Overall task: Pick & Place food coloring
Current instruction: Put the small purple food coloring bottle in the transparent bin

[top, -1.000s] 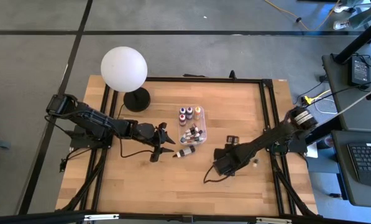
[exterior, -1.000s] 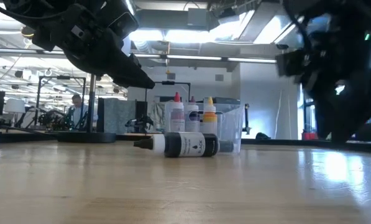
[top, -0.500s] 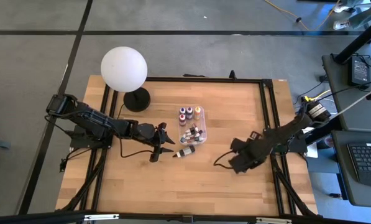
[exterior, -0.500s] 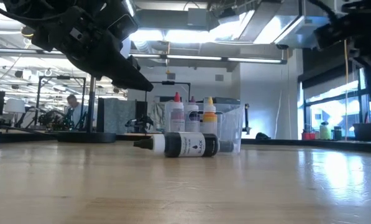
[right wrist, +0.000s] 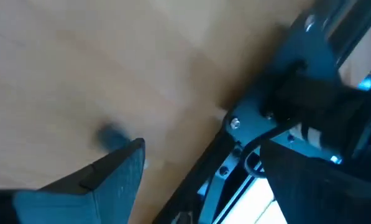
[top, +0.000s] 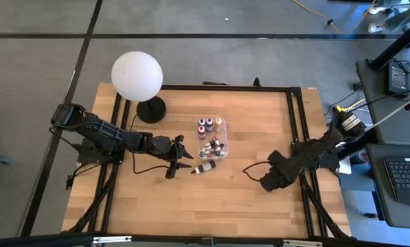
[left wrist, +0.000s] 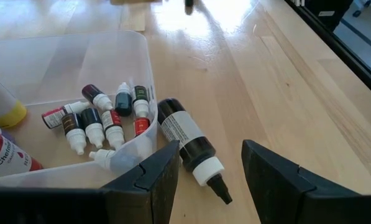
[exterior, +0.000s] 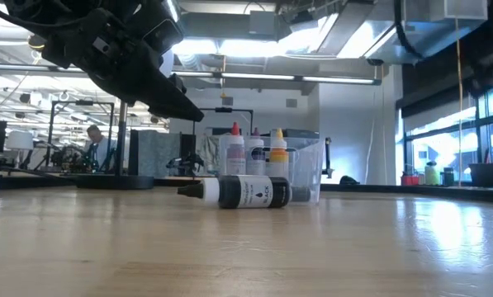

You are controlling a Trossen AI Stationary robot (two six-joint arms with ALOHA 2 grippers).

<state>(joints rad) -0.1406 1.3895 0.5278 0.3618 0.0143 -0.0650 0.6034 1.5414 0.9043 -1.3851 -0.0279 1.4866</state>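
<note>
The food coloring is mostly in a clear plastic box (top: 212,136): four larger bottles stand upright (exterior: 254,151) at its far end, and several tiny white-capped ones (left wrist: 104,121) lie on its floor. One dark bottle (top: 205,167) (left wrist: 186,137) lies on its side on the table beside the box's near end, its black tip (left wrist: 221,190) pointing at my left gripper. My left gripper (top: 183,157) (left wrist: 211,155) hangs open above the table just left of that bottle, slanting down. My right gripper (top: 269,181) (right wrist: 204,168) is open near the table's right edge, holding nothing.
A big white globe lamp (top: 137,74) stands on a black base (top: 150,108) at the far left. A black frame (top: 297,137) runs along the table's edges and shows close to my right gripper (right wrist: 278,93). The dark bottle lies between the two grippers.
My right gripper has drawn back toward the table's right edge and rolled about its own line as it went. In the low view it has left the picture's right side. The left gripper and the bottles have kept still.
</note>
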